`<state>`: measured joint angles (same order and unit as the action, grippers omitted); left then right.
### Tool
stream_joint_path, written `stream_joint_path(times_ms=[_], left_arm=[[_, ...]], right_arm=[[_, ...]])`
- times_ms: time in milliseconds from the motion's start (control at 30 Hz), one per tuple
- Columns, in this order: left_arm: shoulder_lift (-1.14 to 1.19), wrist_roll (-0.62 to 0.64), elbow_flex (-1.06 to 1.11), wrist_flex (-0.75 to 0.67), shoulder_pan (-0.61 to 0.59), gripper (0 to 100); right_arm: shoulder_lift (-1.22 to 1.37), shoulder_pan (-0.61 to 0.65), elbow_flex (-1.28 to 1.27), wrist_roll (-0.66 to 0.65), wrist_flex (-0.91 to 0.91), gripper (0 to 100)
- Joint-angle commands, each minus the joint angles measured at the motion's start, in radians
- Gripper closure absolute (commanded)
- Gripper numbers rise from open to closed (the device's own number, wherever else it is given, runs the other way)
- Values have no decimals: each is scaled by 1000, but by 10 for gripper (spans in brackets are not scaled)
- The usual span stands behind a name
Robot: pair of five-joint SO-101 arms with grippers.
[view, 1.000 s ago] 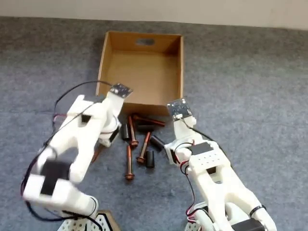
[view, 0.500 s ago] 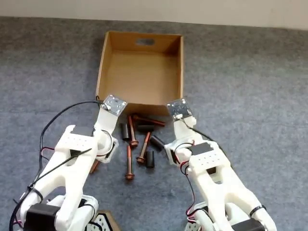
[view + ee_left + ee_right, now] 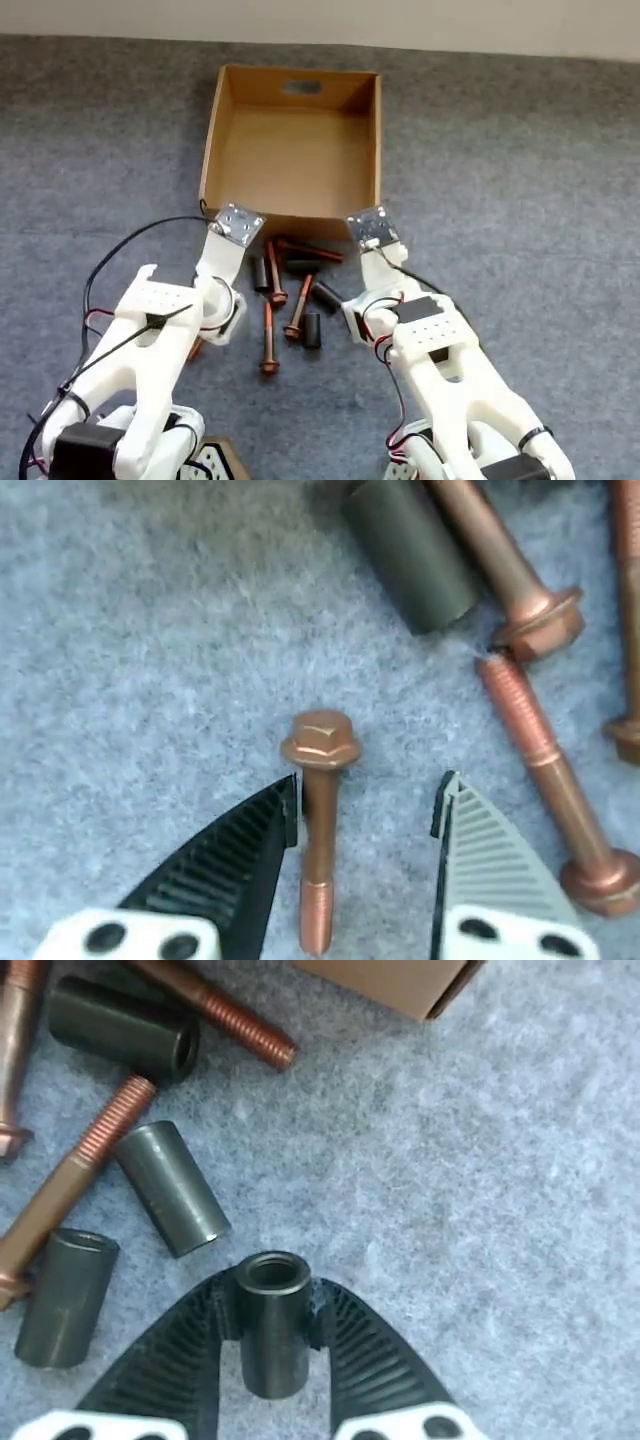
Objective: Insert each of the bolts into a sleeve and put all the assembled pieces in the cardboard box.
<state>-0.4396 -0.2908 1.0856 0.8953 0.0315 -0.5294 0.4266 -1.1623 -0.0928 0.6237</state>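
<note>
A copper bolt (image 3: 320, 820) lies on the grey carpet between the fingers of my left gripper (image 3: 365, 790), which is open and straddles it without touching. In the high view that bolt (image 3: 197, 346) peeks out beside the left arm. My right gripper (image 3: 270, 1295) is shut on a black sleeve (image 3: 272, 1325), held upright with its bore showing, just above the carpet. The cardboard box (image 3: 211, 140) stands behind both arms with nothing in it. Between the arms lie loose bolts (image 3: 268, 335) and sleeves (image 3: 312, 330).
Near the left gripper lie another sleeve (image 3: 410, 550) and more bolts (image 3: 555, 780). Near the right gripper are three loose sleeves (image 3: 170, 1190) and bolts (image 3: 215, 1005), with the box corner (image 3: 400, 980) close by. Open carpet spreads to either side.
The left arm has shifted a little, low over the carpet, its gripper now around the outlying bolt. The right arm has not moved and keeps its sleeve.
</note>
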Motion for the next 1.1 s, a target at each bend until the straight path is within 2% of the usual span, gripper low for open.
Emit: stream_joint_path(times_ms=[0,433,600,667,767,967,1067], left_arm=[[-28,0,7,-9,7,770],[-27,-2,2,-51,7,778],[-27,-2,1,-54,7,930],[-27,-2,1,-54,7,951],[-27,-2,1,-54,7,928],[-27,0,1,-54,7,822],[-27,0,1,-54,7,819]], right_arm=[[-30,2,4,2,-12,992],[-30,2,4,2,-12,992],[-30,2,4,2,-12,992],[-30,2,4,2,-12,992],[-30,2,4,2,-12,992],[-30,2,4,2,-12,992],[-30,2,4,2,-12,992]])
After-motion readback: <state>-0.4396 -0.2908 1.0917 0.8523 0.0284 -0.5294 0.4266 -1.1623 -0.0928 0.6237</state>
